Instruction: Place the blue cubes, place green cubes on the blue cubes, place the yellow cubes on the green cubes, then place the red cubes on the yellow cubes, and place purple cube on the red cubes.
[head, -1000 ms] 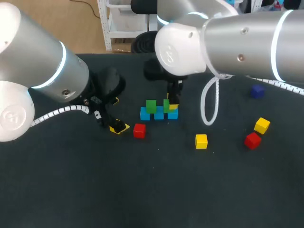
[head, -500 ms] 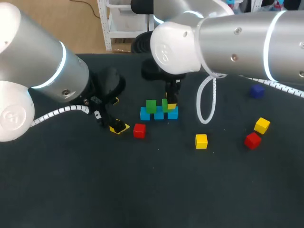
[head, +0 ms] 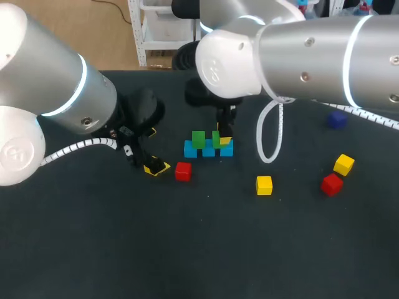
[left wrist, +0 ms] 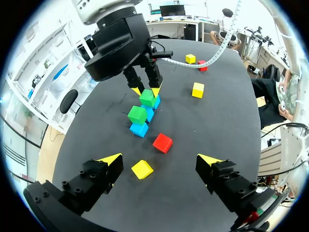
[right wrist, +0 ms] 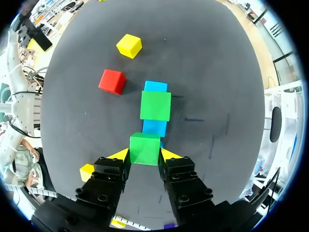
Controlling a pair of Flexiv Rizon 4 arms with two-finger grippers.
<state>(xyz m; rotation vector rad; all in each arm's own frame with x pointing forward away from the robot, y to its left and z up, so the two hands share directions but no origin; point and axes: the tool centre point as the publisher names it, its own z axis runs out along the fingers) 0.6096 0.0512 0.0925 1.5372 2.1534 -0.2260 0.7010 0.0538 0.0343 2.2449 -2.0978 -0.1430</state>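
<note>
Three blue cubes lie in a row at mid-table, with one green cube on top towards the row's left. My right gripper is shut on a second green cube, held over the row's right part beside the first; in the right wrist view this cube sits between the fingers, above a blue cube. My left gripper stands open well above the table, left of the row. A yellow cube lies on the table below its fingers and a red cube just ahead.
To the right of the blue row lie a yellow cube, another yellow cube, a red cube and a dark purple cube farther back. A white cable loops down from my right arm.
My right arm has shifted slightly to the left with the green cube in its grip. The left arm has kept still.
</note>
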